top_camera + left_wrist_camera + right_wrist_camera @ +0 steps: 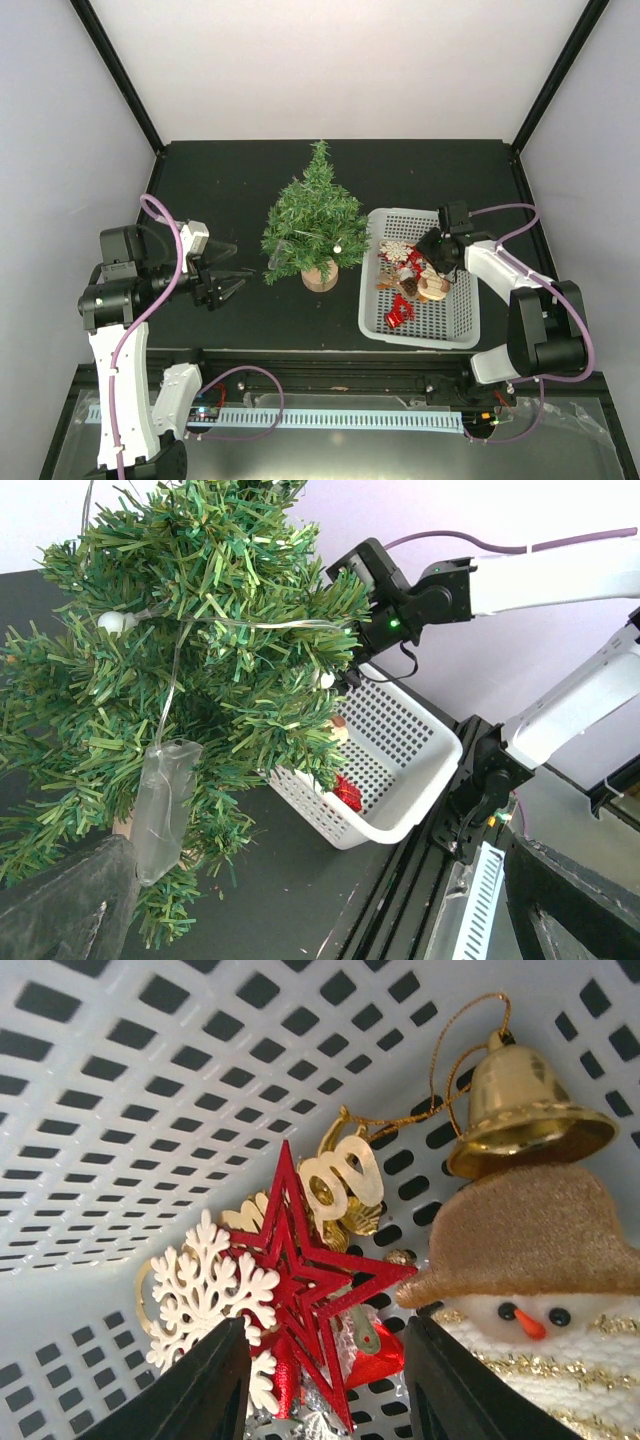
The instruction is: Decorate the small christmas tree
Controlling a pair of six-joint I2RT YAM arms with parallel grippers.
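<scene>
Now, your right gripper (328,1322) is down in the basket (420,338), fingers astride the red star (305,1270); pinched or loose, can't tell. Tree (315,225) stands just left of the basket, and your left gripper (232,268) gapes empty farther left.

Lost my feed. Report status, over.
Left claw open, beside small christmas tree. Right claw in basket, straddling red star, grip unconfirmed. Path to tree clear.
</scene>
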